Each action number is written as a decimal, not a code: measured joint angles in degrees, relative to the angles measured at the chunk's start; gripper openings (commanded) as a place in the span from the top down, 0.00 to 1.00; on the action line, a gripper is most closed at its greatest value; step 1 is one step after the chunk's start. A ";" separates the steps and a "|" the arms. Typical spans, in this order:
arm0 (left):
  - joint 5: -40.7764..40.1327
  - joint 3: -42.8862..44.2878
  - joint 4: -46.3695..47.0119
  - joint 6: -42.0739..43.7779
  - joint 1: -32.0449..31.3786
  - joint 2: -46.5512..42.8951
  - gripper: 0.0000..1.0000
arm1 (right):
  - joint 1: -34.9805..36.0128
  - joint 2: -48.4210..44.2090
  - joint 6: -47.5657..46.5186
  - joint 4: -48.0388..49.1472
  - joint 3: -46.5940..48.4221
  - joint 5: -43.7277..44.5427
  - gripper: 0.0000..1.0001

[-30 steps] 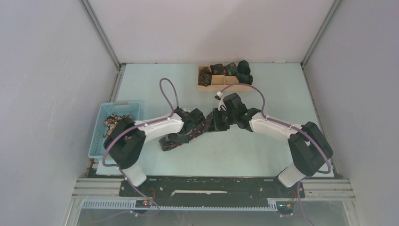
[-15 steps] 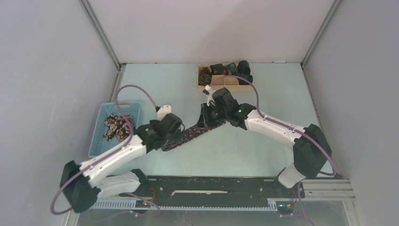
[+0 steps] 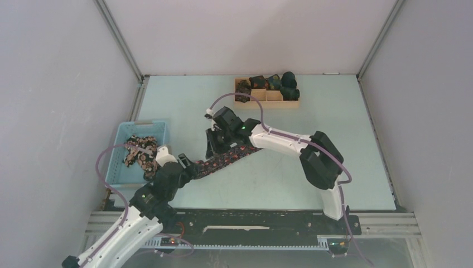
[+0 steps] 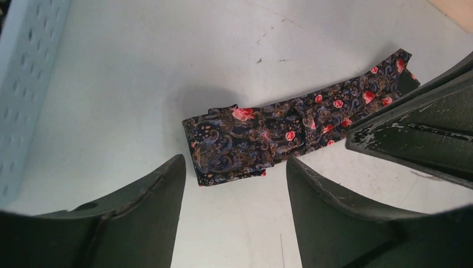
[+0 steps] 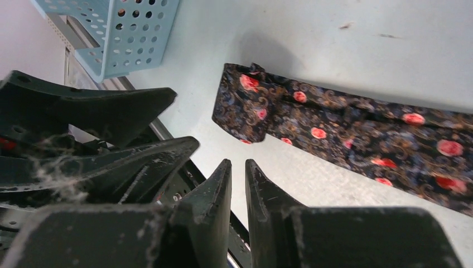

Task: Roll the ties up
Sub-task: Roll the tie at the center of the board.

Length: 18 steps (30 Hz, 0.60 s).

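My left pincer (image 4: 234,167) gapes wide and empty at the folded end of the tie (image 4: 268,142). My right pincer (image 5: 237,163) is nearly clenched, gripping nothing. The tie lies stretched along the counter (image 4: 139,72).

We see a pale green table (image 3: 334,156) with one dark floral tie (image 3: 215,164) lying flat on it in a slanting line near the middle, its nearer, left end doubled over into a short, thick fold. A light-blue perforated basket (image 3: 120,146) sits on the table at its left edge, near that folded end, while a tan wooden divided tray (image 3: 273,104) rests well apart at the far edge. A few small scuffs and dark specks mark the surface beside the tie.
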 measured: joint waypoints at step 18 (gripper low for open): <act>2.16 -3.98 0.07 -5.92 3.80 -0.42 0.38 | 2.71 11.10 1.46 -1.75 9.38 -4.17 0.87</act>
